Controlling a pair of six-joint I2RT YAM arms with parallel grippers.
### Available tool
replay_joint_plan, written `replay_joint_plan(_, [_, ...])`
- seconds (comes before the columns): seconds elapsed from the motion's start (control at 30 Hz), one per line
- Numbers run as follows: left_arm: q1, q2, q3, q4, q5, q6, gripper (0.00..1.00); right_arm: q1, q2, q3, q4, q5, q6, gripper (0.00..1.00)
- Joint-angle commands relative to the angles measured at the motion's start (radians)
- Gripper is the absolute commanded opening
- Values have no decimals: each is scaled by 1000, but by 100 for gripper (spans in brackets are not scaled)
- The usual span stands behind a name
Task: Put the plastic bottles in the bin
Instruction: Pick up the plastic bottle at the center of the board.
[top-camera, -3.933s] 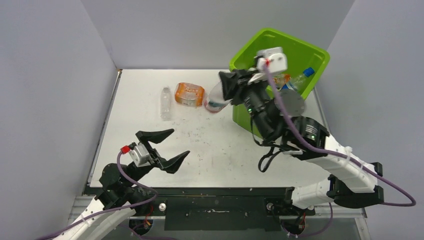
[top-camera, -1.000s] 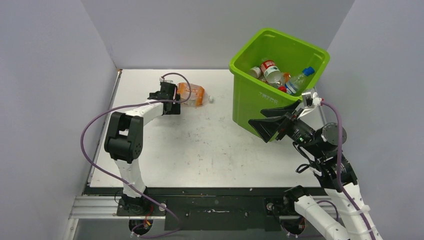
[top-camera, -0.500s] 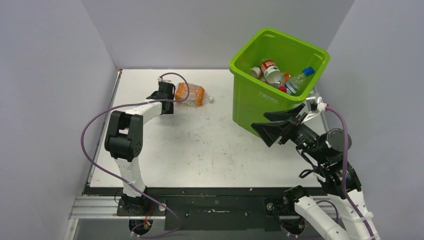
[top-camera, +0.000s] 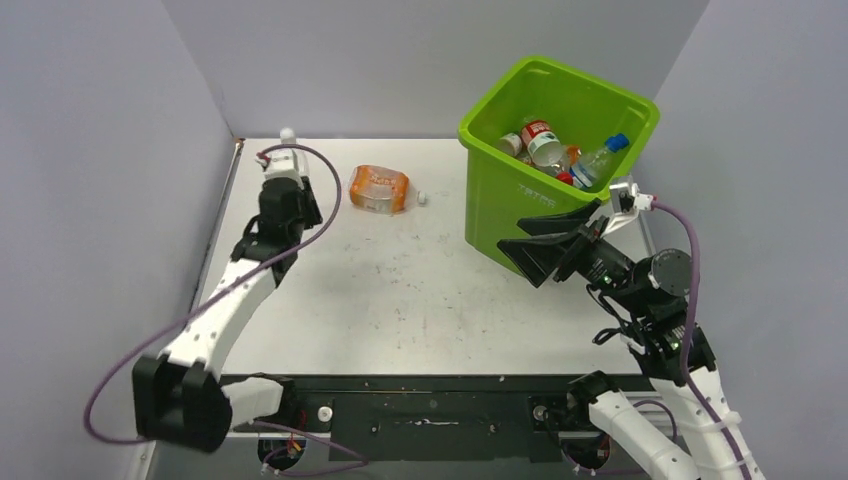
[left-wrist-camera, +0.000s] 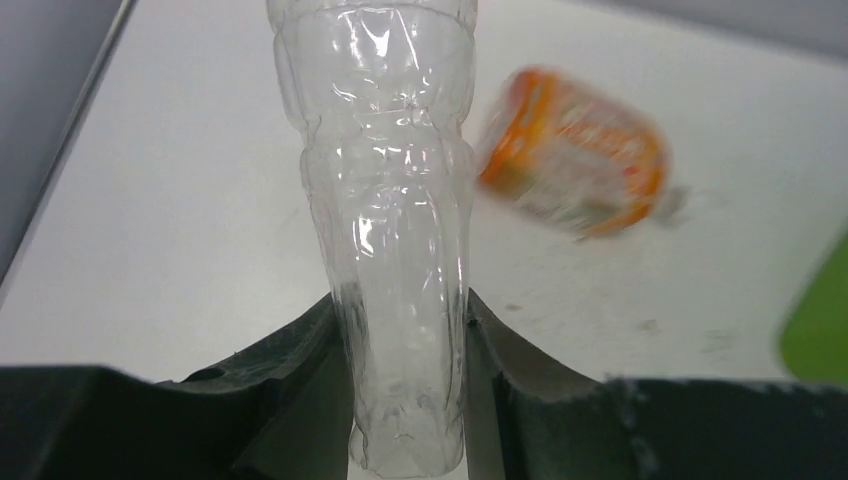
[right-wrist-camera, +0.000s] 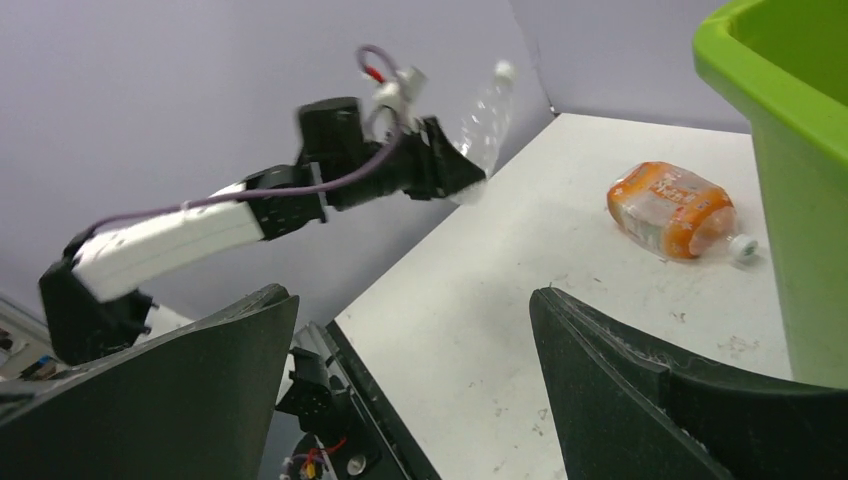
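Left gripper (left-wrist-camera: 400, 300): jaws drawn in partway and clamped on the base end of a clear bottle (left-wrist-camera: 385, 150), one finger pressed against each side. The bottle is held up off the table (top-camera: 400, 290) near its far-left corner, with its white cap pointing away from the arm.

Right gripper (top-camera: 520, 250): jaws spread wide, nothing between them. It hovers just beside the near wall of the green bin (top-camera: 497, 205) and points left across the table.

Orange bottle (top-camera: 378, 189): lying on its side on the far half of the table, between the left gripper and the bin and apart from both. Its white cap faces the bin (the left wrist view shows this bottle blurred).

Green bin: stands at the far-right corner of the table. Inside lies a heap of bottles (top-camera: 545, 140), one with a red label and one with a blue cap.
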Motion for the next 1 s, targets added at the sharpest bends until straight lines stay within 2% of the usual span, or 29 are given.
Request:
replay_joint_plan(0.0, [-9,-366,-55,171,266,-53,12,8,86,32,171,-77,92,89])
replay_joint_plan(0.07, [-13,-483,-121,268,443,-48,11,23,133,51,244,-94,119,89])
replay_joint_plan(0.17, [-20,-626,-235,417,672,-64,6,97,234,151,214,-46,66,89])
replay_joint_plan(0.3, [-54,-739,-399,678,859,-155,2,328,368,328,98,154,-59,88])
replay_joint_plan(0.4, [-78,-792,-538,913,915,-251,0,597,487,478,-63,477,-218,87])
replay_joint_plan(0.47, [-96,-823,-592,983,918,-278,0,752,536,529,-86,719,-310,88])
replay_joint_plan(0.57, [-126,-864,-633,996,915,-269,0,849,577,525,-22,843,-369,89])
replay_joint_plan(0.9, [-246,-928,-615,869,920,-194,0,868,672,586,122,941,-382,90])
replay_joint_plan(0.97, [-248,-935,-613,864,920,-191,0,868,704,645,81,933,-382,89])
